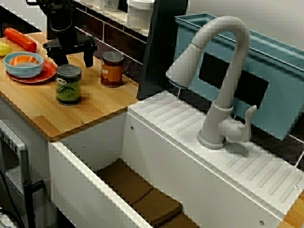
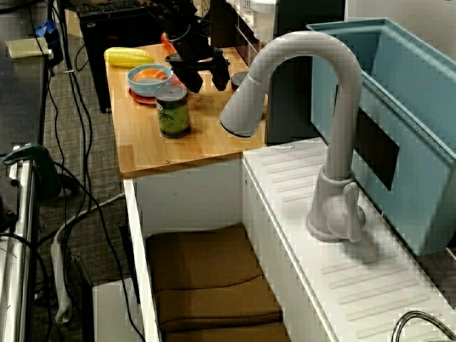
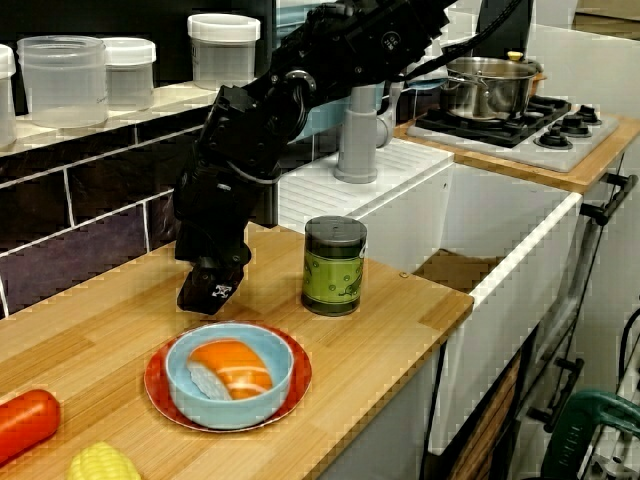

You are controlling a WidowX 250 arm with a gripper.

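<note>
In the view over the faucet the claw (image 1: 74, 61) hung low over the wooden counter (image 1: 95, 111). Its two fingers (image 1: 89, 56) were spread wide apart and held nothing; only bare wood showed between them. In the view from the counter's end one fingertip came right down to the wood, though I could not tell whether it touched. The green can (image 1: 69, 84) stood upright with its lid on, just in front of the claw toward the counter's edge. It was near the claw but clear of both fingers. The brown can (image 1: 112, 69) stood upright just beside the finger on the sink side, with a narrow gap between them. In the view from the counter's end the arm hid that can. On the claw's other side the bowl (image 1: 23, 64) sat on a red plate (image 1: 46, 72), close to the other finger and not touching it. A piece of sushi (image 3: 232, 368) lay in the bowl. Beyond the plate, at the counter's far end, lay a sausage (image 1: 20, 39) and a cob of corn (image 1: 4, 48), well apart from the claw. The faucet (image 1: 228, 71) curved over the white sink (image 1: 156, 156), where brown cloths (image 1: 142, 190) lay on the bottom.
</note>
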